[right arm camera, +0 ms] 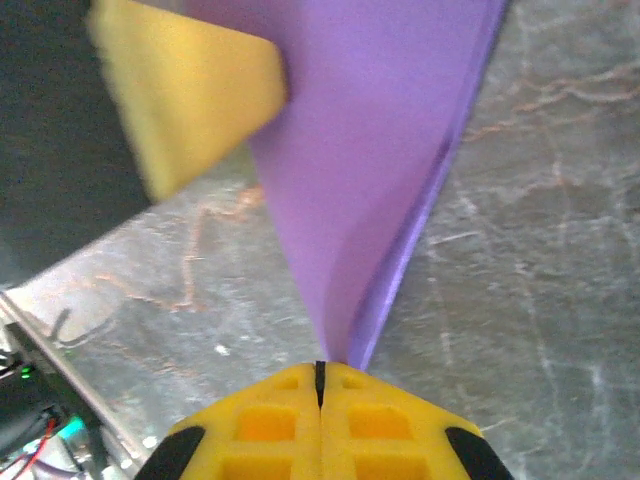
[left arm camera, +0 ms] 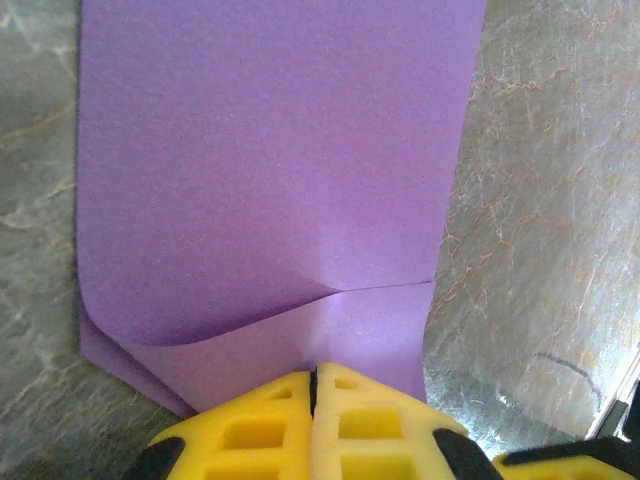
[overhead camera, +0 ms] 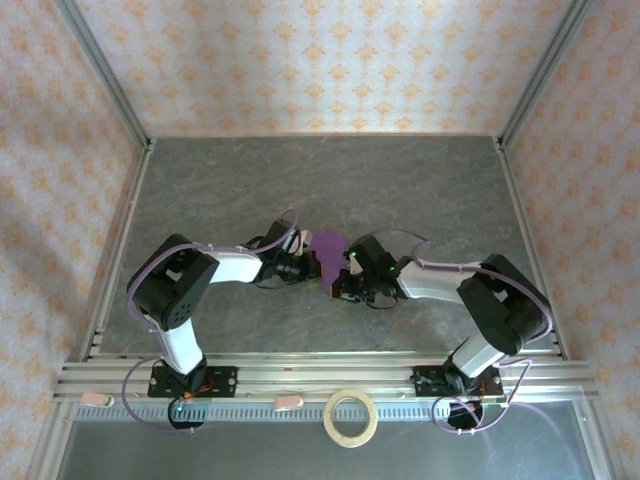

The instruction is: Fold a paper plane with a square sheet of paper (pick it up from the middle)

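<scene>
The square sheet of paper is purple and folded over on itself, held between both arms above the middle of the grey table. In the left wrist view the sheet shows a curled upper layer and one crease, and my left gripper is shut on its near edge. In the right wrist view the sheet narrows to a layered corner, pinched in my shut right gripper. A yellow fingertip of the left gripper holds the paper's far side. From above, the left gripper and right gripper nearly touch. A paper plane is out of view.
A tan tape ring lies on the front rail between the arm bases. Aluminium frame rails run along the table's sides, with patterned walls behind. Two small pink pieces sit on the front rail.
</scene>
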